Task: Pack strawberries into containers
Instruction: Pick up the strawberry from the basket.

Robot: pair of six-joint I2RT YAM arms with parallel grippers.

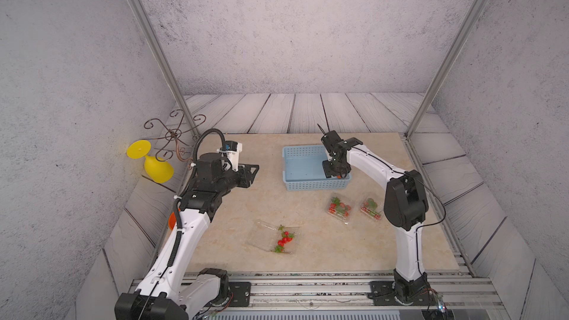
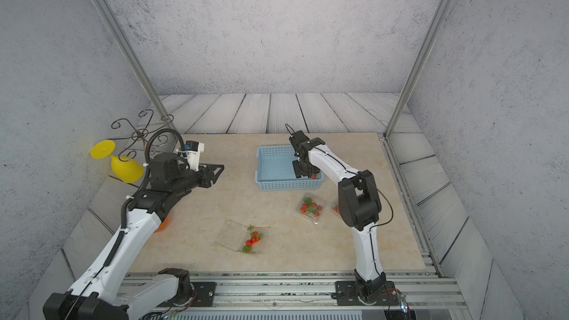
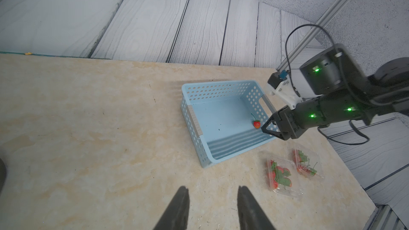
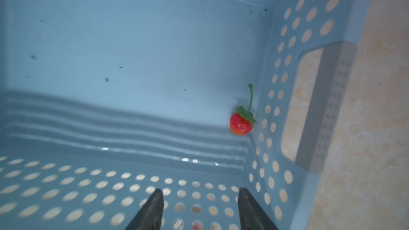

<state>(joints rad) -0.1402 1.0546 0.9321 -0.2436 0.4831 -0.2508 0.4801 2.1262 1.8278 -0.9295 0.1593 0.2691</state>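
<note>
In the corner of the blue basket [image 3: 221, 116], one strawberry [image 4: 241, 123] lies against the perforated wall.
The right gripper [image 4: 199, 190] hangs just over it, fingers parted and empty. The left gripper [image 3: 213, 188], also parted and empty, hovers above the table [image 1: 246, 210]. Beside the basket, a near container [image 1: 338, 210] and a far container [image 1: 371, 209] hold berries. The front container [image 1: 261, 233] seems to lie open.

One glossy red strawberry [image 4: 241, 123] is seen in the corner of a blue perforated basket [image 4: 132, 51]. Two berry-filled clear plastic clamshell containers [image 1: 339, 209] are set near the worktop's right edge; a third clamshell [image 1: 261, 231], opened, near the front edge.
</note>
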